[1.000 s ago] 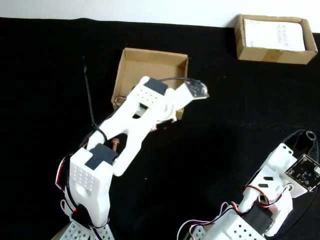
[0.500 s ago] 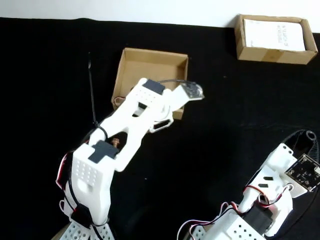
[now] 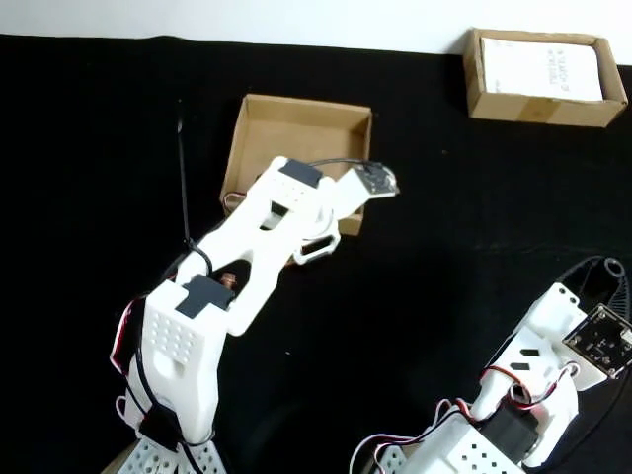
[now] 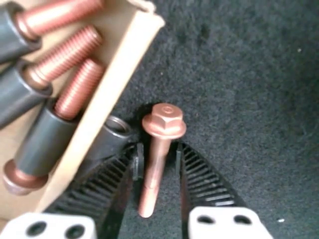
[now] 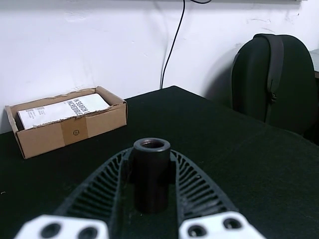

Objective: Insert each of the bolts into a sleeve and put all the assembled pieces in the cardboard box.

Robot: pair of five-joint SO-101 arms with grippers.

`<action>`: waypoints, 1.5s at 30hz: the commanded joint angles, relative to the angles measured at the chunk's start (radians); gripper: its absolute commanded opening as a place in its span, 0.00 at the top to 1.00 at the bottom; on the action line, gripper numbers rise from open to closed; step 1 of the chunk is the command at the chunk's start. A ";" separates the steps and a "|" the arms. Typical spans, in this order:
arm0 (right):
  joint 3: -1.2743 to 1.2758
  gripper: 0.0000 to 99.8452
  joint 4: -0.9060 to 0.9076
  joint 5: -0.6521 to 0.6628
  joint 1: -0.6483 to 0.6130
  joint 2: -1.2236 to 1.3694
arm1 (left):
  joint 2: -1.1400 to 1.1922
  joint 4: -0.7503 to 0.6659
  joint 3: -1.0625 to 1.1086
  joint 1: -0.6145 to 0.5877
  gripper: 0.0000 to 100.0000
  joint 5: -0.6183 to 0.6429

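Beside the cardboard box (image 4: 107, 99) corner, mid-table, one bolt (image 4: 163, 122) lies flat, left claw (image 4: 157, 148) newly shifted astride it, jaws narrowly apart, grasp pending; right claw (image 5: 151, 157), table's near right corner, stays clamped on one sleeve (image 5: 151, 184).

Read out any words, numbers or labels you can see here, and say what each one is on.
White booklet in the far cardboard box: dark printed lines, too blurred to read.
Round stamp on that box's front wall: too small to read.
Nothing else shows text.
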 commanded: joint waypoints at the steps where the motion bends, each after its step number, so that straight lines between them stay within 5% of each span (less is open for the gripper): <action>1: -0.016 0.99 -0.025 0.009 -0.005 -0.012 | 0.005 -0.078 -0.004 0.008 0.96 -0.008; 13: -0.064 0.99 0.008 0.000 -0.024 -0.004 | 0.021 -0.086 -0.012 0.019 0.99 0.000; 20: -0.124 0.99 0.225 -0.084 -0.151 -0.005 | -0.248 0.014 -0.012 0.036 0.99 0.000; 33: -0.183 0.99 0.504 -0.152 -0.725 -0.002 | -0.923 0.103 0.028 0.053 0.99 0.008; 39: -0.137 0.99 0.515 -0.152 -0.967 -0.002 | -1.159 0.109 0.168 -0.004 0.99 0.253; 45: -0.097 0.99 0.515 -0.152 -1.055 -0.004 | -1.394 0.023 0.412 -0.039 0.99 0.568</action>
